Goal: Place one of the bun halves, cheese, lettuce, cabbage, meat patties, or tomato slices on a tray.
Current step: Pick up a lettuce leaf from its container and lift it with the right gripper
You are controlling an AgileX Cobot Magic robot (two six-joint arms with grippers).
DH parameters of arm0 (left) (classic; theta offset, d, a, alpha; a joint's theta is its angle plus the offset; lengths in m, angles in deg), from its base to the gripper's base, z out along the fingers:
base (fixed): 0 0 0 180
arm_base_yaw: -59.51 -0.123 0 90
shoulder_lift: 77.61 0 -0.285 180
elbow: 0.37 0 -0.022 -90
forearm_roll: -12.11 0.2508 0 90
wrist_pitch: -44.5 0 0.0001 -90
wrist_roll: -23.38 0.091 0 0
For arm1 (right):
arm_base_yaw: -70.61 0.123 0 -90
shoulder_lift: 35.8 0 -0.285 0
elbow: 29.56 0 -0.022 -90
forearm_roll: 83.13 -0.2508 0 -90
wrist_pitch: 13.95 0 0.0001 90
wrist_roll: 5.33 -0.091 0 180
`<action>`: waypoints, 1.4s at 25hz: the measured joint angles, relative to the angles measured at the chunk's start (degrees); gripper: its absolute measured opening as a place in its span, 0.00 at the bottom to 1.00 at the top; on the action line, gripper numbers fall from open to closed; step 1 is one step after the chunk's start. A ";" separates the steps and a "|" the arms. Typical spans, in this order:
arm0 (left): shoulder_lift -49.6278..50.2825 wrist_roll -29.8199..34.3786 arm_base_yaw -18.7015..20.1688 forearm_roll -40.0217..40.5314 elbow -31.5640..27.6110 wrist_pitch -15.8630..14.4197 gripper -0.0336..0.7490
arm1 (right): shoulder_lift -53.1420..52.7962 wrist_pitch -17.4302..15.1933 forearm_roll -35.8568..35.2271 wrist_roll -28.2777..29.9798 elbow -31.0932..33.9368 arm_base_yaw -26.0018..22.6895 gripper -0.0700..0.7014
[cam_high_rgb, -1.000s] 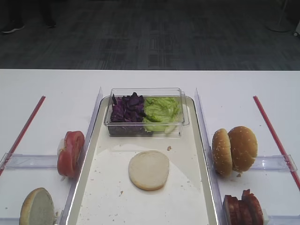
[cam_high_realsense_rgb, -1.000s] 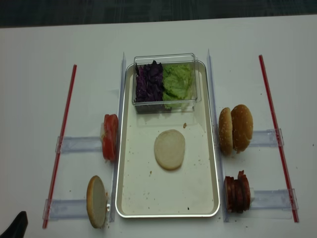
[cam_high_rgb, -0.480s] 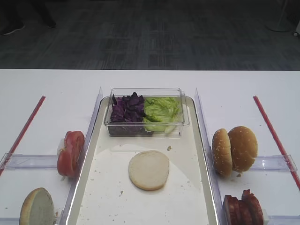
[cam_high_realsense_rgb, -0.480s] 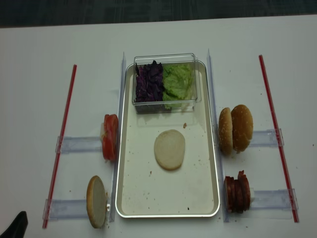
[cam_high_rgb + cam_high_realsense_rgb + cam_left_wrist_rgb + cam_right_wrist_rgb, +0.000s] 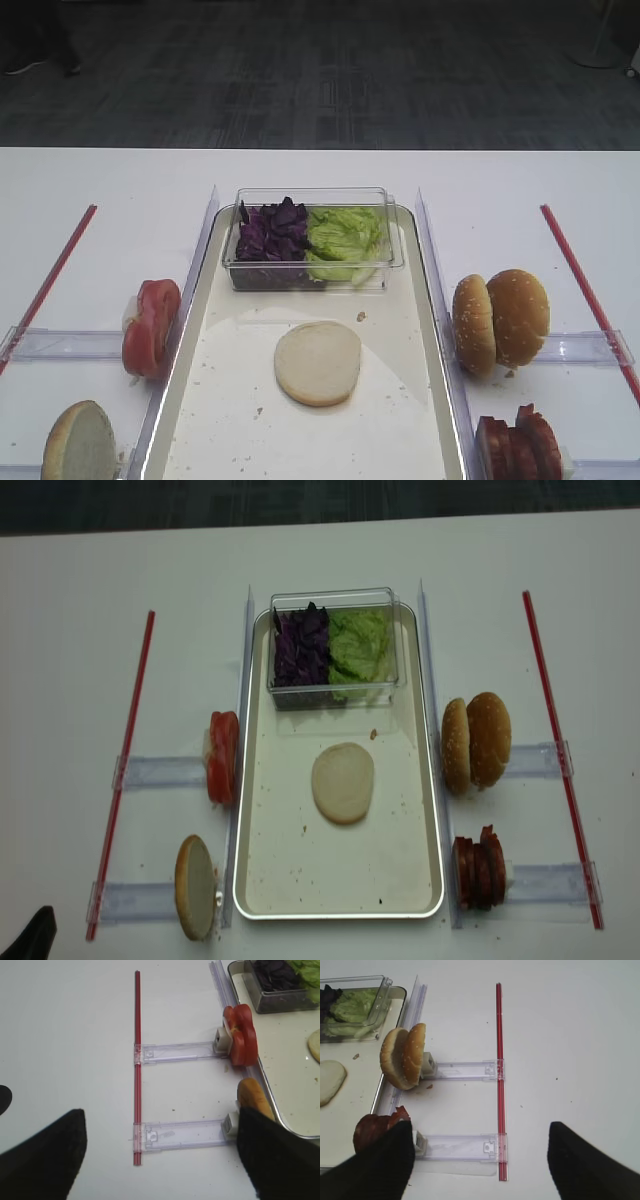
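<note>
A pale round bun half (image 5: 343,782) lies flat, cut side up, in the middle of the long silver metal tray (image 5: 262,872). The other food waits beside the tray. On the right are two brown seeded bun tops (image 5: 500,320) standing on edge and a row of dark red meat patties (image 5: 479,868). On the left are the red tomato slices (image 5: 150,325) and one more tan bun half (image 5: 79,441) standing on edge. A clear plastic box (image 5: 334,689) at the far end of the tray holds purple cabbage (image 5: 301,646) and green lettuce (image 5: 359,644). The buns look light and squishy, so I think a soft pinch across the flat sides, near the top edge, would be best. The tomato looks wet and slippery and could slide out. The meat looks firmer (easier to hold, I guess). The right gripper (image 5: 480,1160) has its two black fingers (image 5: 382,1165) spread wide with nothing between them, above the white table by the meat. The left gripper (image 5: 157,1160) is also spread wide and holds nothing. The wrist views show these fingers up close, but the high front view shows no arms at all. Only the top-down view shows a black tip (image 5: 30,932) in the left corner.
</note>
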 joint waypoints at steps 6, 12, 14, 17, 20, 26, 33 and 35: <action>0.00 0.00 0.00 0.00 0.00 0.00 0.76 | 5.47 0.35 0.00 -0.25 0.00 0.00 0.83; 0.00 0.00 0.00 0.00 0.00 0.00 0.76 | 12.40 0.48 0.00 -1.08 0.00 0.00 0.83; 0.00 0.00 0.00 0.00 0.00 0.00 0.76 | 15.45 0.48 0.00 -1.44 0.00 0.00 0.83; 0.00 0.00 0.00 0.00 0.00 0.00 0.76 | 20.26 0.84 0.00 -1.53 0.00 0.00 0.83; 0.00 0.00 0.00 0.00 0.00 0.00 0.76 | 25.16 0.61 -0.10 -1.53 0.00 0.00 0.83; 0.00 0.00 0.00 0.00 0.00 0.00 0.76 | 34.34 -3.03 0.00 -1.53 -3.94 0.00 0.83; 0.00 0.00 0.00 0.00 0.00 0.00 0.76 | 43.21 -4.98 0.60 -1.53 -7.60 0.00 0.83; 0.00 0.00 0.00 0.00 0.00 0.00 0.76 | 45.92 -4.98 0.87 -1.53 -8.31 0.00 0.83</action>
